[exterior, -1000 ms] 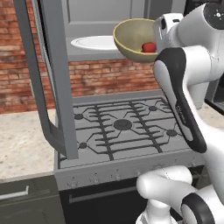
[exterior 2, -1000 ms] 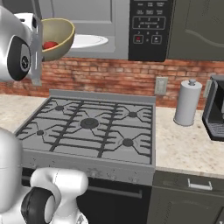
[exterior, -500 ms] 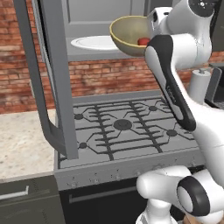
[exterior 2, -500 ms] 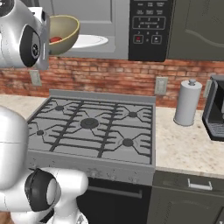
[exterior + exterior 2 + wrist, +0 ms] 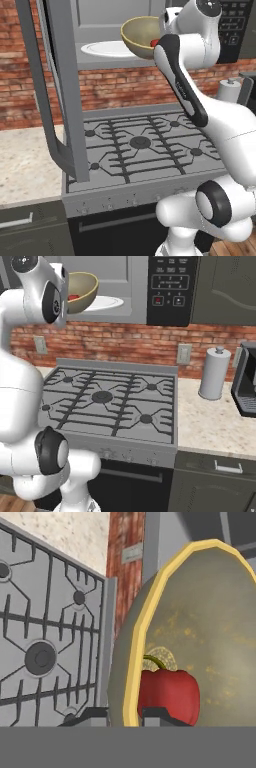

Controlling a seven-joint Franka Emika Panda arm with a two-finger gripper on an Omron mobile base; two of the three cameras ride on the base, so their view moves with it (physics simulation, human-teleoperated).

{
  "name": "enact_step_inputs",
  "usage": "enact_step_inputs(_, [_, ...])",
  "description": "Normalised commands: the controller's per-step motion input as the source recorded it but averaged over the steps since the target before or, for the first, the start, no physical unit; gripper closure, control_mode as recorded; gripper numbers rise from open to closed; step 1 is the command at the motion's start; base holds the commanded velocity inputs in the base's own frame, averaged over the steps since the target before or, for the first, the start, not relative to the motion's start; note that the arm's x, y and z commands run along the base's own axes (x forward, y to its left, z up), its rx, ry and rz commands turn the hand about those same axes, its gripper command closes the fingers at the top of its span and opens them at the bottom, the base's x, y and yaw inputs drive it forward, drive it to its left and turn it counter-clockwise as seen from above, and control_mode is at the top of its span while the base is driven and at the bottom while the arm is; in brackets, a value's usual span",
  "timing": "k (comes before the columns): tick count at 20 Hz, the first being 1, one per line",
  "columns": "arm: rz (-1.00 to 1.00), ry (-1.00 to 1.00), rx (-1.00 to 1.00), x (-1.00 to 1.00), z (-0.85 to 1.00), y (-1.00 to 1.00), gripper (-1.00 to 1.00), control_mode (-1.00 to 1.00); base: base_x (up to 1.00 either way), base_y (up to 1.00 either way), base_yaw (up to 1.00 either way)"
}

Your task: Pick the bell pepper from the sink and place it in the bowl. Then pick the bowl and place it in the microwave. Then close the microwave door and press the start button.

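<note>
My gripper (image 5: 127,717) is shut on the near rim of the olive-tan bowl (image 5: 215,637), one finger inside and one outside. The red bell pepper (image 5: 170,692) lies inside the bowl against that rim. I hold the bowl (image 5: 139,35) up at the mouth of the open microwave (image 5: 115,15), just above the front of the white turntable plate (image 5: 102,48). In the right base view the bowl (image 5: 82,287) with the pepper (image 5: 74,297) sits left of the black keypad panel (image 5: 169,288). The microwave door (image 5: 60,90) stands swung wide open at the left. The sink is out of view.
A gas stove (image 5: 107,401) with dark grates lies right below the bowl. On the counter to its right stand a paper towel roll (image 5: 213,373) and a dark coffee machine (image 5: 246,381). A brick wall (image 5: 130,85) runs behind.
The arm has carried the bowl with the pepper a little higher and closer to the microwave cavity. The grip has not changed.
</note>
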Motion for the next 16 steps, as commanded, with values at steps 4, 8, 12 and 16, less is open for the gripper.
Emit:
enact_step_inputs(4, [0.0,0.0,0.0,0.64,0.0,0.0,1.0,-1.0,0.0,0.0,0.0])
enact_step_inputs(8, [0.0,0.0,0.0,0.57,-0.04,0.01,1.0,-1.0,0.0,0.0,0.0])
enact_step_inputs(12, [0.0,0.0,-0.01,0.44,-0.14,0.01,1.0,-1.0,0.0,0.0,0.0])
enact_step_inputs(16, [0.01,0.0,-0.01,0.48,-0.07,0.11,1.0,-1.0,0.0,0.0,0.0])
